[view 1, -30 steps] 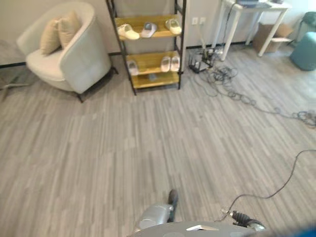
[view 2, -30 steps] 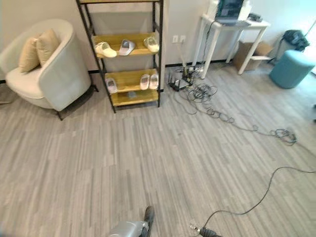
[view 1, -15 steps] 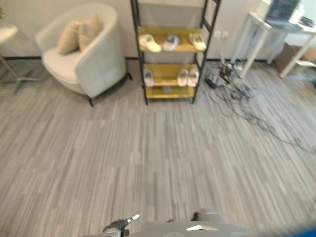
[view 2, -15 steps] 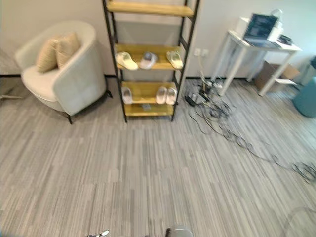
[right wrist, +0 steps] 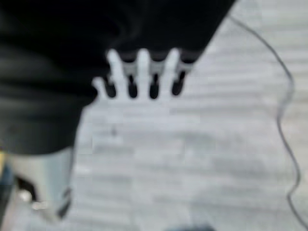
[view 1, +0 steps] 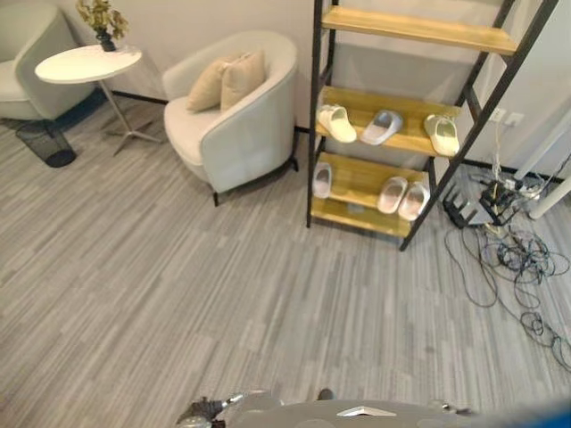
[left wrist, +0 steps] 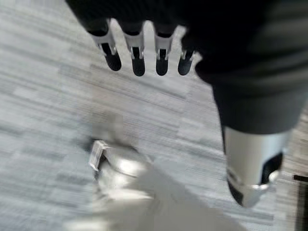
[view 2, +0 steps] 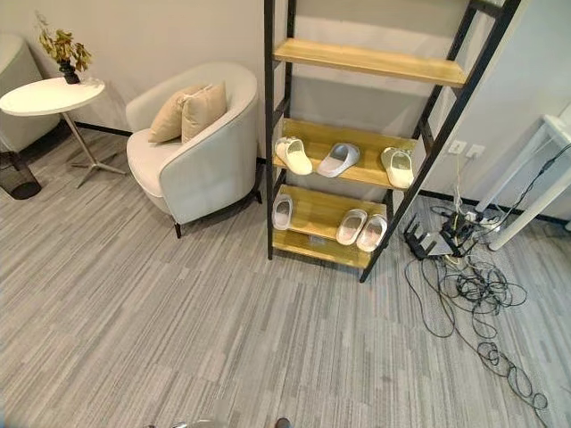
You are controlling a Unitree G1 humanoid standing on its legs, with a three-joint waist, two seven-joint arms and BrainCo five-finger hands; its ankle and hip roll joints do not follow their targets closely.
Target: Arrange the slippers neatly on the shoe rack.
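At the upper left of the left eye view we see a small round table [view 1: 87, 63] with a little plant [view 1: 103, 18] on it, and a black bin [view 1: 46, 143] on the floor below it. Next comes a pale armchair [view 1: 236, 125] with two tan cushions [view 1: 227, 80].

Right of the chair stands the shoe rack [view 1: 406, 116], a black frame with wooden shelves. On its middle shelf lie three slippers. The cream slipper [view 1: 338, 123] on the left lies slanted, the grey slipper [view 1: 382, 127] in the middle slants the other way, and the pale slipper [view 1: 443, 135] on the right lies front to back. On the lower shelf one white slipper [view 1: 322, 179] lies alone on the left, front to back. A pair of slippers [view 1: 402, 197] lies side by side further right, leaning a little.

At the far right a heap of cables [view 1: 513, 259] lies on the floor.

Our left hand [left wrist: 144, 48] hangs over the floor with fingers straight, holding nothing. Our right hand [right wrist: 142, 72] does the same.
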